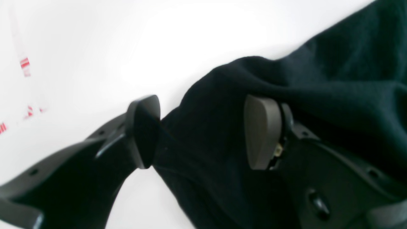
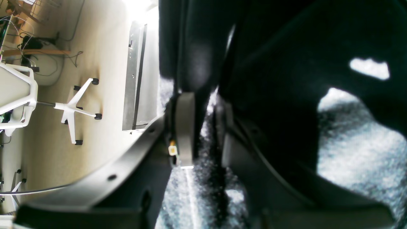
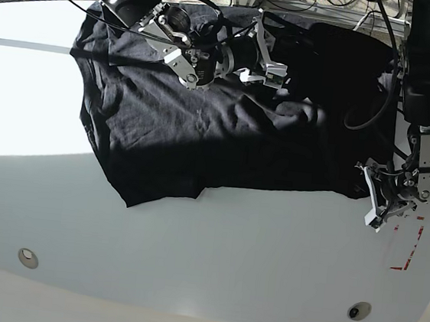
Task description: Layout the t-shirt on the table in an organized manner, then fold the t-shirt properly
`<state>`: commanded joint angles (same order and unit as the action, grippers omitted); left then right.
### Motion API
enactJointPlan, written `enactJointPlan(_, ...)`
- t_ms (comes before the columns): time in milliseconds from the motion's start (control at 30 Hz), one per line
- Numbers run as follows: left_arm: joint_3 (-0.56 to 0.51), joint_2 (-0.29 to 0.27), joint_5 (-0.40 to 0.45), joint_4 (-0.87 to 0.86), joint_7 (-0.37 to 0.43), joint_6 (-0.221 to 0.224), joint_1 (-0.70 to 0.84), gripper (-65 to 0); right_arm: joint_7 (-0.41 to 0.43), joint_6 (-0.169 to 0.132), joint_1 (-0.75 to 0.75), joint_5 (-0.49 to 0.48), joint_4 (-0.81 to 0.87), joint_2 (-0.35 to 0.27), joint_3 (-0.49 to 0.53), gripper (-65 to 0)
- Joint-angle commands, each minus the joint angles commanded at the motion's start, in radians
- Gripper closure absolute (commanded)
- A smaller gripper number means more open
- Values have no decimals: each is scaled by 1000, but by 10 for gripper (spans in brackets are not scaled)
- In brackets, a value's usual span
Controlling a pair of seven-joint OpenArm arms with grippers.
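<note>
The black t-shirt (image 3: 203, 129) lies spread and wrinkled on the far half of the white table (image 3: 229, 247), print hidden. My left gripper (image 3: 371, 199) sits low at the shirt's right edge. In the left wrist view the left gripper (image 1: 203, 130) is open, with a bulge of the shirt (image 1: 318, 79) lying between the two pads. My right gripper (image 3: 275, 67) is over the shirt's far middle. In the right wrist view the right gripper (image 2: 205, 127) has its pads close together with a fold of black cloth (image 2: 197, 63) running down between them.
A red dashed mark (image 3: 410, 243) lies on the table just in front of the left gripper and shows in the left wrist view (image 1: 24, 63). Two metal discs (image 3: 28, 257) (image 3: 358, 310) sit near the front edge. A white chair (image 2: 73, 108) stands on the floor beyond the table.
</note>
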<state>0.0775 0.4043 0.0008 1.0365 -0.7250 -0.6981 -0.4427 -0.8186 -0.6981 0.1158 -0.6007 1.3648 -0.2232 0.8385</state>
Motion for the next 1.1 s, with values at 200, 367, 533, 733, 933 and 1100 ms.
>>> enactJointPlan(200,40,0,5,216,-121,0,46,-375,0,0,0,0,0,0,0,-117)
enactJointPlan(367,43,2,6,353,-189,0,92,-375,2,0,0,0,0,2,0,-117)
enactJointPlan(533,41,2,6,400,-227,0,147,-375,2,0,0,0,0,2,0,-117)
enactJointPlan(733,43,2,6,359,-222,0,186,-375,2,0,0,0,0,2,2,-117)
enactJointPlan(933,43,2,6,259,-153,0,186,-375,2,0,0,2,0,2,3,-117)
enactJointPlan(1100,37,2,8,146,-71,0,155,-375,2,0,0,2,0,2,3,-117)
